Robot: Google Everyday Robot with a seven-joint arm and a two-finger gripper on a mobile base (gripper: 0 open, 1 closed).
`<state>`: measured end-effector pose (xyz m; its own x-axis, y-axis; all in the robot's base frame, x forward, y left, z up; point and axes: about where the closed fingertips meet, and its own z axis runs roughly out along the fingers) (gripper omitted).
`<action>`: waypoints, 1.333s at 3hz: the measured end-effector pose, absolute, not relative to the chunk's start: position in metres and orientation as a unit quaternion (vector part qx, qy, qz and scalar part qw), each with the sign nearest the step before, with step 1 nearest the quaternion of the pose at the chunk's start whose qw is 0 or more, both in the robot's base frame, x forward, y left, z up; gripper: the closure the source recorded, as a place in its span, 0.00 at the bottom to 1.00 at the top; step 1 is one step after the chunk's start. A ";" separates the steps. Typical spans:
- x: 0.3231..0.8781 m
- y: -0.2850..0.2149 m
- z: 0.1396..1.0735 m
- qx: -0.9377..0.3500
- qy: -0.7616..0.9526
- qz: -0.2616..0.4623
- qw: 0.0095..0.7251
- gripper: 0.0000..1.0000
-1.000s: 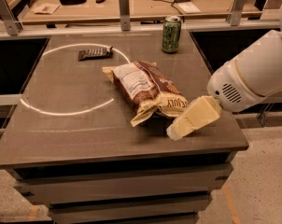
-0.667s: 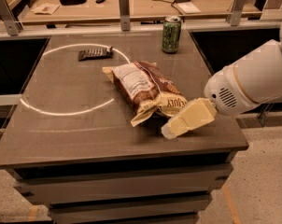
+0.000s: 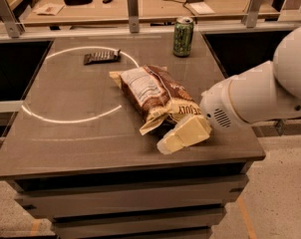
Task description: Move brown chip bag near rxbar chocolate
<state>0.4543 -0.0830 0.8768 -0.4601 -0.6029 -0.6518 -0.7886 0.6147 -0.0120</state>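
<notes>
Count: 1 brown chip bag (image 3: 153, 91), 1 rxbar chocolate (image 3: 101, 57), 1 green can (image 3: 183, 36). Bag long axis diagonal, cream end toward near-right corner. Gripper (image 3: 180, 136) there; grip state unclear.

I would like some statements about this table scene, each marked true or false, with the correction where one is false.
1. The brown chip bag lies on the table. True.
2. The green can lies on its side. False: it stands upright near the table's far edge.
3. The rxbar chocolate touches the bag. False: it lies apart from it, toward the far left.
4. The gripper is at the bag's near end. True.
</notes>
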 end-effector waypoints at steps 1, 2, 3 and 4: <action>0.464 -0.075 0.856 -0.425 0.838 0.142 0.312 0.00; 0.484 -0.073 0.836 -0.422 0.843 0.142 0.303 0.00; 0.510 -0.065 0.830 -0.411 0.847 0.152 0.301 0.00; 0.526 -0.050 0.829 -0.411 0.849 0.161 0.292 0.18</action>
